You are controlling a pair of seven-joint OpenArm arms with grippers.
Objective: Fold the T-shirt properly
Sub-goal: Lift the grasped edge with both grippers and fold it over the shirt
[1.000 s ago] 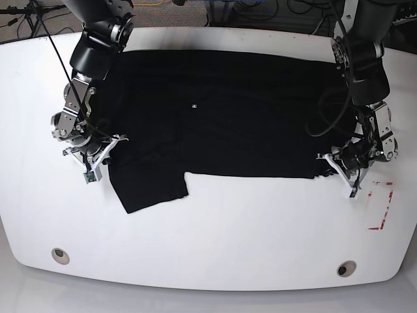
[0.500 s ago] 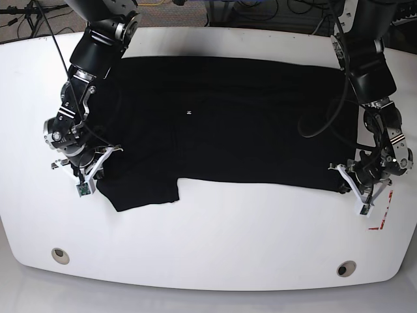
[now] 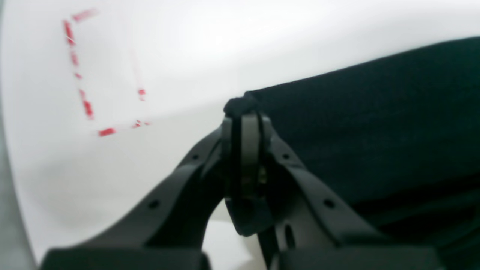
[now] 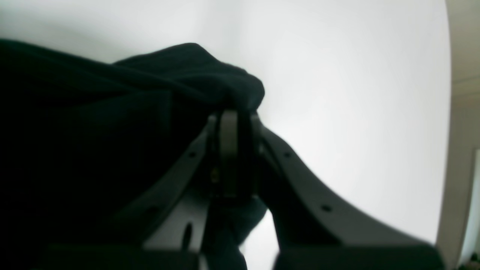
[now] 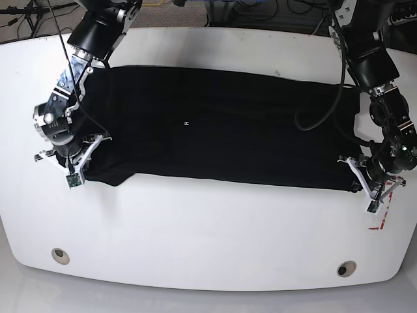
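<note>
The black T-shirt (image 5: 228, 130) lies stretched in a long band across the white table (image 5: 208, 228), its tiny white mark (image 5: 186, 123) facing up. At the shirt's near right corner my left gripper (image 5: 355, 183) is shut on the cloth; the left wrist view shows a small bunch of T-shirt (image 3: 367, 123) pinched in the left gripper (image 3: 243, 116). On the near left corner my right gripper (image 5: 86, 170) is also shut. A fold of T-shirt (image 4: 112, 112) bulges over the closed right gripper (image 4: 234, 116) in the right wrist view.
Red tape marks (image 5: 384, 215) sit on the table just right of the left gripper, and the same red tape marks (image 3: 86, 75) appear in the left wrist view. Two round holes (image 5: 60, 255) (image 5: 346, 268) lie near the front edge. Cables hang behind the table.
Both grippers moved outward, the left one also toward the front, pulling the shirt taut. The sleeve flap that stuck out at the front left has been partly drawn in, leaving a small point.
</note>
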